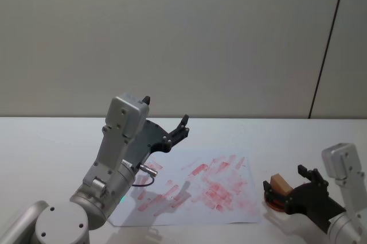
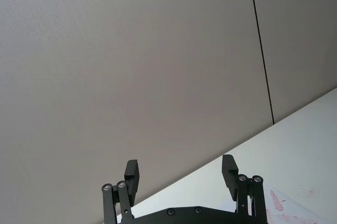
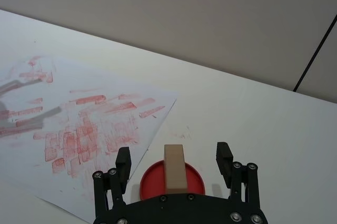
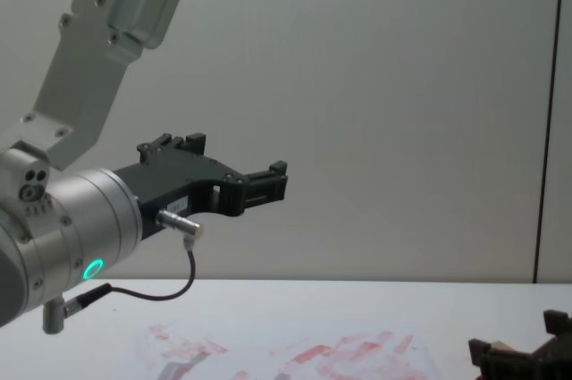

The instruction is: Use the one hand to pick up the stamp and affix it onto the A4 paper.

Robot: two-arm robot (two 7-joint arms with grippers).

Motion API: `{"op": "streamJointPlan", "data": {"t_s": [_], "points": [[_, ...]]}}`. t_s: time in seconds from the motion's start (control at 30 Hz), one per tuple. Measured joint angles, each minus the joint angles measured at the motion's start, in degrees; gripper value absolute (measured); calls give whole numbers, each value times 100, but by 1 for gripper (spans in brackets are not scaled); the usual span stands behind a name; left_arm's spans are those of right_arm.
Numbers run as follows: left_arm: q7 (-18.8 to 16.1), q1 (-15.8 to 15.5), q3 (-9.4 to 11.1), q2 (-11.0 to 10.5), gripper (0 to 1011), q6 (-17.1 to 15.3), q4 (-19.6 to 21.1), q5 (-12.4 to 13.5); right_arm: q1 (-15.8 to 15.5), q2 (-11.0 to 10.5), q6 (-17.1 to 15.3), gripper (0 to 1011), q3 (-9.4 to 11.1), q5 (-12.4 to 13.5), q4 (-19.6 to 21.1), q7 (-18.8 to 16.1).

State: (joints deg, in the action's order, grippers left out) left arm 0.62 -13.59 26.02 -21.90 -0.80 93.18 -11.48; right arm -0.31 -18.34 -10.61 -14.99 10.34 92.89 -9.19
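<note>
Stamp [image 1: 280,184], a small light-tan wooden block, stands on a round red ink pad [image 1: 274,202] just beside the right edge of the A4 paper [image 1: 200,192], off the sheet and on the bare white counter [image 1: 46,140]. In the right wrist view the stamp [image 3: 175,168] rises from the middle of the pad [image 3: 152,179], with its plain top facing up.

The right gripper [image 1: 285,178] is low over the counter at that same spot beside the paper. Its jaws are spread wide, one black finger on each side of the stamp. From the wrist camera the right gripper [image 3: 174,153] shows a clear gap between each finger and the wood, so it straddles the block without touching it.

The A4 paper [image 3: 79,129] lies flat on the counter [image 3: 253,108], covered with red smears and rows of rectangular stamp marks.

The left gripper [image 1: 166,111] hangs raised above the paper's left part, well clear of the sheet, and points toward the pale wall [image 1: 229,37] behind. Its jaws are also spread and hold nothing, which shows in the left wrist view [image 2: 180,163] and from the chest camera [image 4: 234,156], where the paper [image 4: 295,353] lies below it.
</note>
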Motion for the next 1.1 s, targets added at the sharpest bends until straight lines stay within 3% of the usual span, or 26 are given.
{"op": "streamJointPlan", "data": {"t_s": [0.13, 0.3, 0.7, 0.77, 0.87, 0.9, 1.1], "points": [[0, 0, 0, 0, 1002, 0, 0, 0, 31, 28, -49, 1001, -11, -43, -75, 0], [0, 0, 0, 0, 1002, 0, 0, 0, 72, 62, -117, 910, -24, -94, -172, 7], [0, 0, 0, 0, 1002, 0, 0, 0, 127, 106, -219, 560, -28, -132, -305, 5], [0, 0, 0, 0, 1002, 0, 0, 0, 129, 109, -220, 459, -27, -132, -311, 2], [0, 0, 0, 0, 1003, 0, 0, 0, 130, 114, -221, 402, -25, -130, -325, -7], [0, 0, 0, 0, 1002, 0, 0, 0, 130, 116, -221, 340, -23, -125, -330, -12], [0, 0, 0, 0, 1003, 0, 0, 0, 123, 120, -190, 216, -18, -102, -341, -30]]}}
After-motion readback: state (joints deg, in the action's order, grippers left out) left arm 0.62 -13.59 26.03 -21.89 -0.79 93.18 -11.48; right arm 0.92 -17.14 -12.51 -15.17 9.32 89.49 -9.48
